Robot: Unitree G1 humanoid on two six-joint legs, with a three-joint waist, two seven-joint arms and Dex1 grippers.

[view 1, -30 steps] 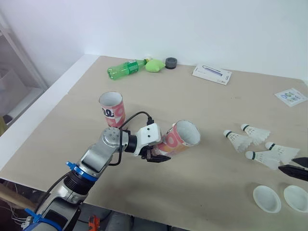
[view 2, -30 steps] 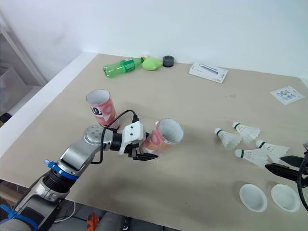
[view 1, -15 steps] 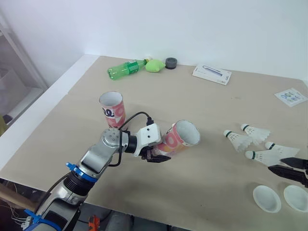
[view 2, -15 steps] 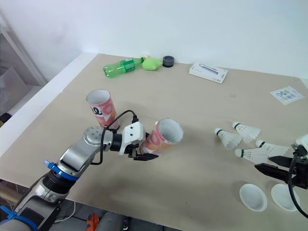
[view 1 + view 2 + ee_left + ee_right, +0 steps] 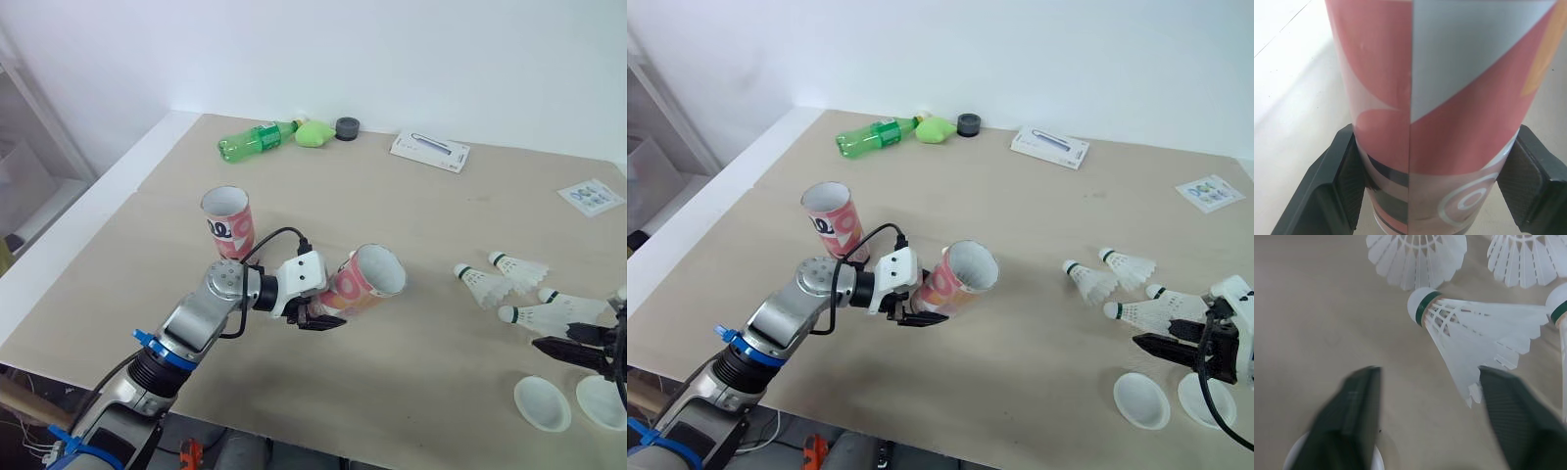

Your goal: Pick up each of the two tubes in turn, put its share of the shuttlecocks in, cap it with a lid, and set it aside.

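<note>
The left gripper [image 5: 315, 319] grasped a pink tube [image 5: 366, 281], tilted above the table [image 5: 421, 211]; the right gripper [image 5: 1153, 343] hung released, fingers spread, just beside a shuttlecock [image 5: 1475, 333]

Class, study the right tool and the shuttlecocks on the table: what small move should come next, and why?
Probably ease the right tool forward and down over the nearest white feathered shuttlecock with a green band. Its fingers are open, that shuttlecock lies just ahead of them, and the left tool holds the pink patterned cardboard tube tilted, its open mouth facing the shuttlecocks.
</note>
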